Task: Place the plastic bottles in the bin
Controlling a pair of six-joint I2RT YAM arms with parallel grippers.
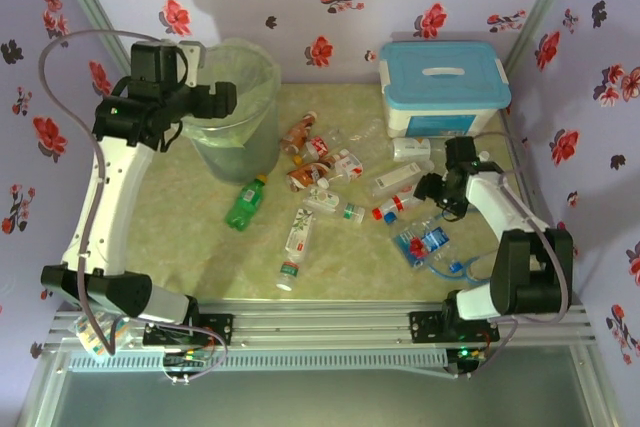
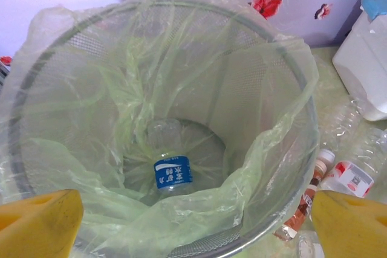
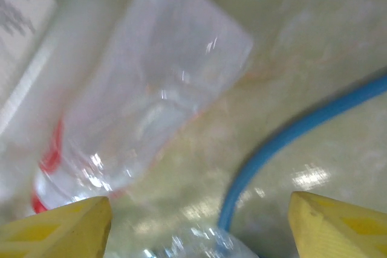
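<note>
— Yellow fingertips [image 2: 39, 222] are sitting at both bottom corners of the left wrist view, so the left pincer [image 2: 193, 228] is gaping wide and carrying nothing. What is lying under it?
— It is hanging over the bin [image 2: 284, 89], and one bottle with a blue label [image 2: 172, 172] is lying at the bottom of the clear bag [image 2: 91, 149].
— And the right pincer [image 3: 199, 228]?
— Also spreading wide and empty, hovering low over a clear bottle with a red band [image 3: 151, 89], which is blurring, with a blue cable [image 3: 290, 137] curving just beside it on the counter [image 3: 314, 46].
— Where are the others lying?
— Seen from above, loose bottles [image 1: 298, 232] are lying scattered on the counter between the bin and the right pincer. A green bottle [image 1: 246, 203] is lying nearest the bin, and a white box with a blue lid [image 1: 440, 87] is standing behind them.
</note>
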